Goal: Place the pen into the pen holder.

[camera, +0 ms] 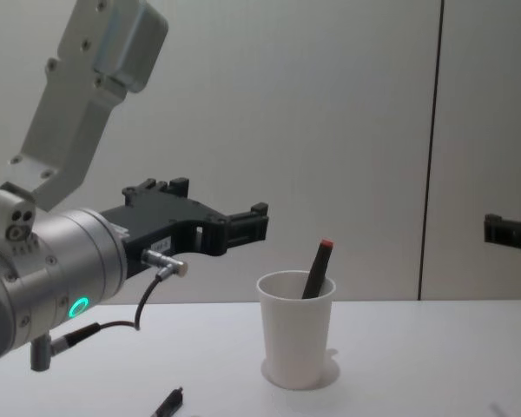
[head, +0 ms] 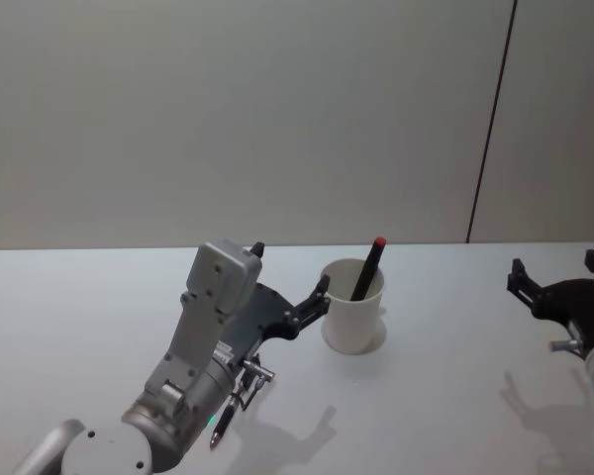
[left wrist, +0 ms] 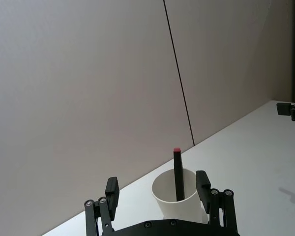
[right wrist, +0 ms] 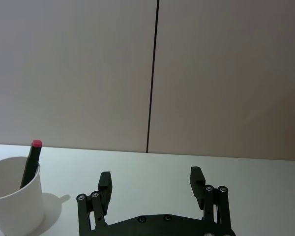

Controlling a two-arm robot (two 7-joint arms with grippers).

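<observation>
The pen (head: 368,267) is dark with a red end. It stands tilted inside the pen holder (head: 352,315), a white paper cup on the table, with its red end above the rim. My left gripper (head: 290,268) hovers open just left of the cup, holding nothing. In the left wrist view the cup (left wrist: 179,206) and pen (left wrist: 178,172) sit between the spread fingers of that gripper (left wrist: 157,183), a little beyond them. My right gripper (head: 554,265) is open and empty far to the right. The chest view shows the cup (camera: 295,343) and pen (camera: 317,268).
The white table (head: 455,396) stretches between the cup and the right gripper. A small dark slim object (camera: 168,402) lies on the table under the left arm. A plain wall with a dark vertical seam (head: 490,119) stands behind.
</observation>
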